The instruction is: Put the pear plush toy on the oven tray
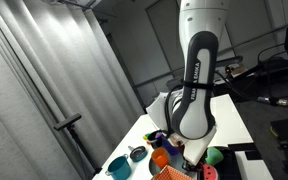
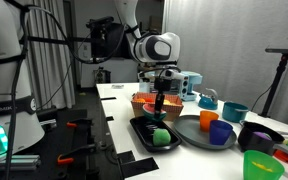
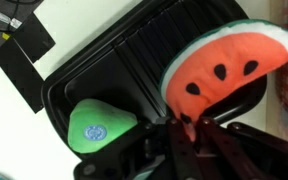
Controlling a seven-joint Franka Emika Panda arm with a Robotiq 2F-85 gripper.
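**Inspector:** State of your pincer, and where is the pear toy?

**Arm:** My pincer (image 3: 184, 138) is nearly closed, jaws slightly apart, and hangs low over the oven tray (image 3: 89, 70). The pear toy (image 3: 99, 128) lies inside the tray near one corner, apart from my fingers. In an exterior view it shows as a green lump (image 2: 160, 135) on the tray below me. I judge the placing as good as done.

**Inspector:** How will it handle if it needs shifting?

**Arm:** It is soft, light, matte fabric. I expect it to squash rather than slip, and a drop should do it no harm. I would open wide and take it from above, across its rounded middle.

**Inspector:** What else is around, and what is in the way?

**Arm:** A watermelon slice toy (image 3: 224, 60) sits right against my fingertips, over the tray. I pinch one end of it. A dark plate (image 2: 199, 135) lies just beside the tray, with an orange cup (image 2: 221, 131) near it. A green cup (image 2: 259, 165) stands well apart. Only the watermelon crowds the way down to the pear.
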